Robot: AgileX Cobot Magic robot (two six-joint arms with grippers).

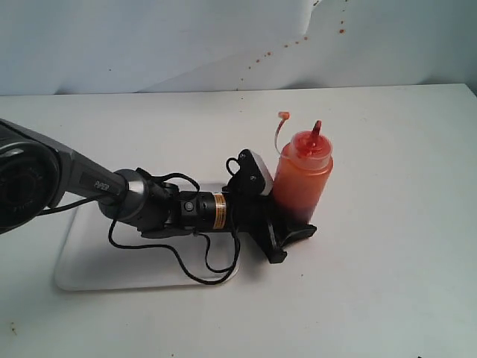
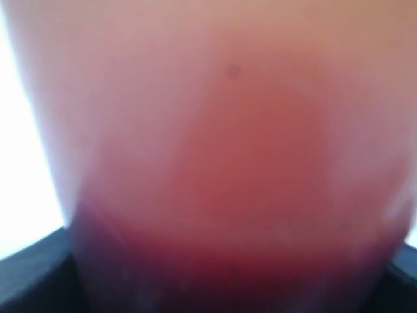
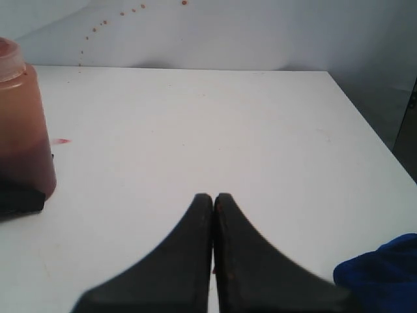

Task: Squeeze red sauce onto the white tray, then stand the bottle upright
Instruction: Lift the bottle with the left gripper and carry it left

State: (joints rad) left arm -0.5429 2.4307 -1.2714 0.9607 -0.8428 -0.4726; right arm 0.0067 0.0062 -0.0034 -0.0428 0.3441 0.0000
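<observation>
The bottle [image 1: 302,176] stands upright on the table just right of the white tray [image 1: 82,257], its red nozzle pointing up and its thin tethered cap hanging off to the left. Dark red sauce [image 1: 297,210] fills its lower part. My left gripper [image 1: 297,225] reaches across the tray and is shut on the bottle's base. The left wrist view is a blur of the bottle [image 2: 228,130] with black fingers [image 2: 26,267] at the corners. No sauce blobs show on the tray; the arm covers much of it. My right gripper [image 3: 214,197] is shut and empty, well away from the bottle [image 3: 23,130].
A small pale-red smear [image 3: 62,141] marks the table near the bottle. Red splatter dots [image 1: 261,56] speckle the back wall. A blue cloth [image 3: 381,274] lies close beside the right gripper. The left arm's cables [image 1: 201,268] hang over the tray.
</observation>
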